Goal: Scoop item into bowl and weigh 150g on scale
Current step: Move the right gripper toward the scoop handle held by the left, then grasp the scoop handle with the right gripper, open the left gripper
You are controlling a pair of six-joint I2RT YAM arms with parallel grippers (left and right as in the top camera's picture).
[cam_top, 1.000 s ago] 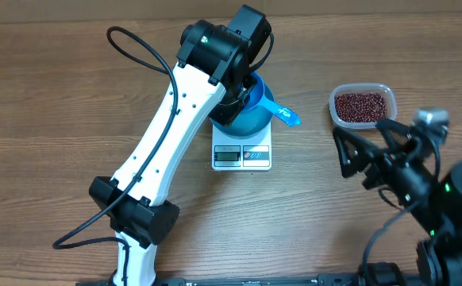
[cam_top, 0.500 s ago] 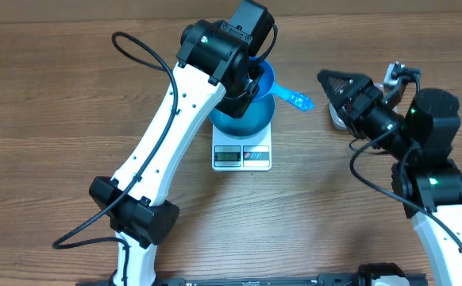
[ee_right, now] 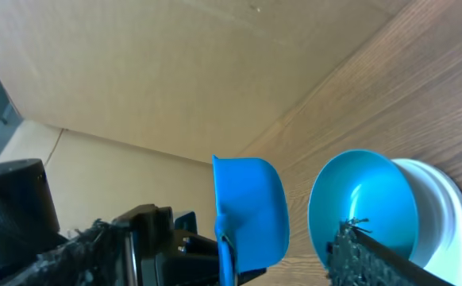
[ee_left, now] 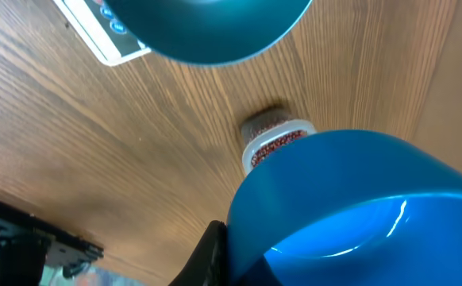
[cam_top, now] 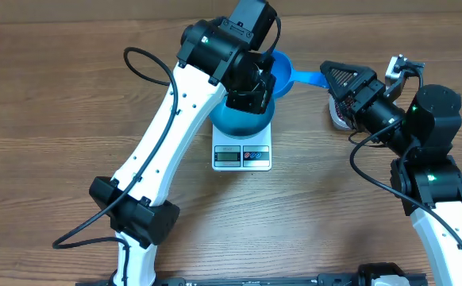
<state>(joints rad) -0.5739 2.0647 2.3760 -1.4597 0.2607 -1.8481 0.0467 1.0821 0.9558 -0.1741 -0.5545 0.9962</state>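
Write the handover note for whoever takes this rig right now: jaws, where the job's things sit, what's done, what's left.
Left gripper: jaws shut on the blue scoop, held up beside the bowl, with its handle toward the right arm.
Right gripper: jaws open, empty, just short of that handle, over the tub.
Bowl sits on the scale; the right wrist view shows no beans in it.
Beans are in the clear tub, right of the scale.
Done: bowl on scale.
Left: scoop beans into the bowl up to the target weight. The display is unreadable.
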